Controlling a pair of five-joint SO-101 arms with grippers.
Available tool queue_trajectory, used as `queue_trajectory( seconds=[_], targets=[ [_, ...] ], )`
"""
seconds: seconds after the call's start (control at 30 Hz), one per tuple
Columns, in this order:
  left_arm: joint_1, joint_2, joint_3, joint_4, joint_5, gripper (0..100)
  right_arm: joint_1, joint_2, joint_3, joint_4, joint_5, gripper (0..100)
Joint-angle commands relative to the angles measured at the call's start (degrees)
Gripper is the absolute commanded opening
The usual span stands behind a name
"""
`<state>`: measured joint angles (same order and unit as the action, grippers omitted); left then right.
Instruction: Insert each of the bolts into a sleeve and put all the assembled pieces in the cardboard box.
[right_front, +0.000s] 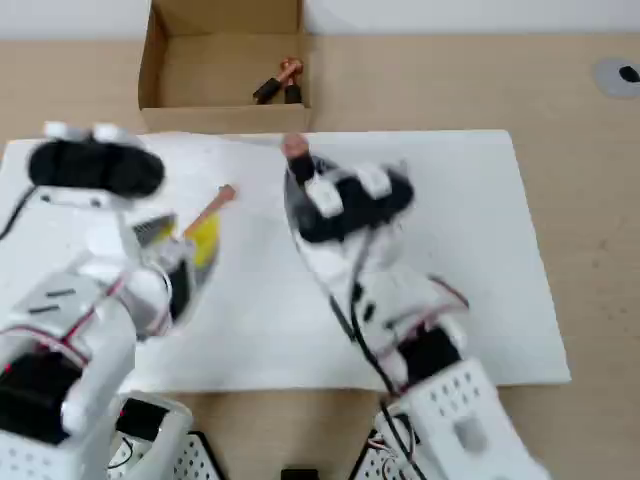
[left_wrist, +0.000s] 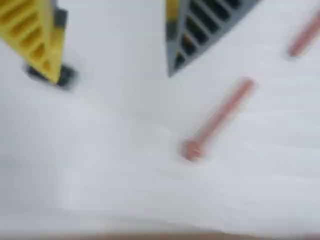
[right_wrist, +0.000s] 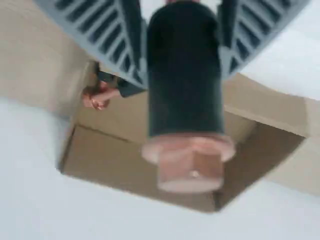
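My right gripper (right_front: 300, 168) is shut on an assembled piece, a black sleeve (right_wrist: 184, 75) with a copper bolt head (right_wrist: 190, 161) sticking out of its end. It sits over the white sheet, just short of the cardboard box (right_front: 160, 70). Inside the box lie assembled pieces (right_front: 280, 82), copper and black (right_wrist: 102, 92). My left gripper (left_wrist: 110, 50) is open above the sheet, with one yellow finger and one grey finger (left_wrist: 200, 25). A loose copper bolt (left_wrist: 220, 117) lies just beyond its fingertips (right_front: 212, 206). A second bolt (left_wrist: 305, 37) lies farther off.
The white sheet (right_front: 480, 250) covers the middle of the wooden table (right_front: 580, 120). A small dark thing (left_wrist: 65, 76) shows behind the yellow fingertip; I cannot tell what it is. A grey round disc (right_front: 620, 75) sits at the far right.
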<state>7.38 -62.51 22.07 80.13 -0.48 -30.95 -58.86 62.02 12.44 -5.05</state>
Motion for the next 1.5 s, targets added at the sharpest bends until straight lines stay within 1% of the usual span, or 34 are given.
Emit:
queue_trajectory(
  seconds=[0.0, 0.1, 0.27, 0.47, 0.57, 0.7, 0.77, 1.0, 1.17, 1.37, 1.47],
  targets=[
    [-9.6, -0.2, 1.6, -5.5, 0.0, 15, 2.2, 16.0, -16.7, -2.1, -2.0, 0.9],
    [-15.1, -1.3, 5.0, -8.0, -0.3, 15, 2.4, 26.7, -26.9, -1.6, -2.5, 0.9],
    [-22.3, -1.5, 12.9, -9.7, -0.4, 15, 2.4, 42.5, -45.5, 3.8, -5.5, 0.9],
    [-26.9, -1.5, 19.6, -12.6, -0.4, 15, 5.1, 61.9, -65.0, 4.9, -5.7, 0.9],
    [-27.3, -1.5, 21.7, -12.7, -0.4, 14, 6.8, 71.1, -72.9, 4.9, -5.7, 0.9],
    [-27.3, -1.5, 23.8, -12.8, -0.4, 6, 7.8, 81.7, -83.4, 5.7, -5.7, 0.9],
    [-27.3, -1.5, 24.4, -12.9, -0.4, 4, 8.6, 87.0, -88.9, 6.4, -5.7, 0.9],
    [-27.3, -1.5, 24.6, -12.8, -0.4, 4, 11.4, 105.2, -109.1, 6.4, -5.7, 0.9],
    [-27.2, -1.1, 24.7, -12.8, -0.3, 4, 11.6, 114.8, -120.8, 8.3, -5.7, 0.9],
    [-26.9, -1.0, 25.9, -13.0, -0.1, 4, 10.9, 123.9, -131.5, 10.0, -4.7, 0.9],
    [-26.9, -1.0, 27.9, -15.1, -0.2, 4, 10.9, 127.5, -134.4, 10.0, -3.3, 0.9]
  ],
)
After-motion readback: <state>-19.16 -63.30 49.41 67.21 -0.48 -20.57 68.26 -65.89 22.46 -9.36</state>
